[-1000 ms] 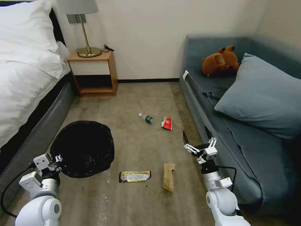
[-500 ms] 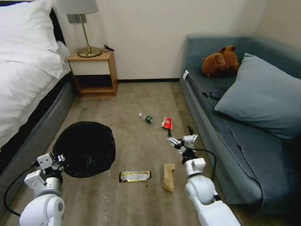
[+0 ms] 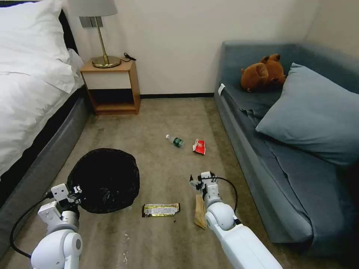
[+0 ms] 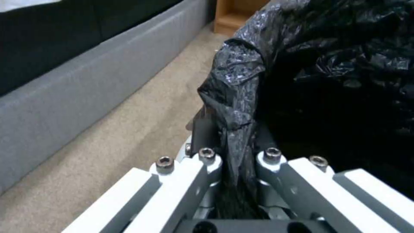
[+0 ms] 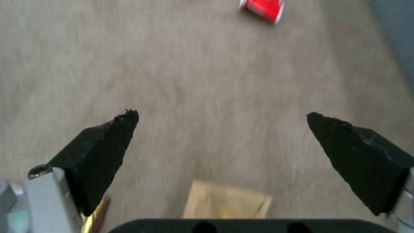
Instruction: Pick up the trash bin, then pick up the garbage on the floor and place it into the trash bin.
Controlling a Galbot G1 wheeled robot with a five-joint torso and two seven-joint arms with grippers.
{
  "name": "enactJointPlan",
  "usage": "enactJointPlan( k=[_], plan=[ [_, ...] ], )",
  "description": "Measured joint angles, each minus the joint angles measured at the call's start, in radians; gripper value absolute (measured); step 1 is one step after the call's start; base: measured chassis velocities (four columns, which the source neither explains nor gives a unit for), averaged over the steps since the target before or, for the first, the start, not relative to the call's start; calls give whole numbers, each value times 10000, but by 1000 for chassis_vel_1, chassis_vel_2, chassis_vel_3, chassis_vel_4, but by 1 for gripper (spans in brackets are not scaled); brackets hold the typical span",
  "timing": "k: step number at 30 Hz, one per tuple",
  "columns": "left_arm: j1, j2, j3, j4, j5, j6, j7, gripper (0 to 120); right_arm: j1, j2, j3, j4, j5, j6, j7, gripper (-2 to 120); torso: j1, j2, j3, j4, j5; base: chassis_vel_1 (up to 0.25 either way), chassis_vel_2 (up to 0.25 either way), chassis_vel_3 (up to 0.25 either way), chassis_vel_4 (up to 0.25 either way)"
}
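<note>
The left gripper (image 3: 76,189) is clamped on the bag-draped rim of the trash bin (image 3: 104,180), which hangs just ahead of it off the floor (image 3: 164,119). The right gripper (image 5: 222,121) hangs over the carpet with its fingers spread wide and nothing between them. The tan paper piece (image 5: 226,204) lies right beneath it, touching nothing of the fingers. The yellow-and-black wrapper (image 3: 161,209) sits just to that gripper's left, and the red-and-white packet (image 5: 263,6) and the small bottle (image 3: 175,141) lie farther ahead of it.
</note>
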Motion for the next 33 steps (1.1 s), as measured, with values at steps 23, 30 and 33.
enactJointPlan(
  k=[23, 30, 33],
  plan=[
    [26, -190, 463, 80, 379, -165, -105, 4, -634, 409, 587, -926, -78, -1075, -1709, 100, 0, 0, 0, -1, -1, 0, 0, 0, 0],
    [165, -170, 385, 34, 367, -295, -33, 4, -664, 577, 755, -1607, -323, -778, -2044, 100, 0, 0, -1, -1, -1, 0, 0, 0, 0],
    [223, -162, 351, 2, 357, -377, 24, 4, -660, 695, 877, -2068, -453, -422, -2213, 100, 0, 0, 0, -1, -1, 0, 0, 0, 0]
  ],
)
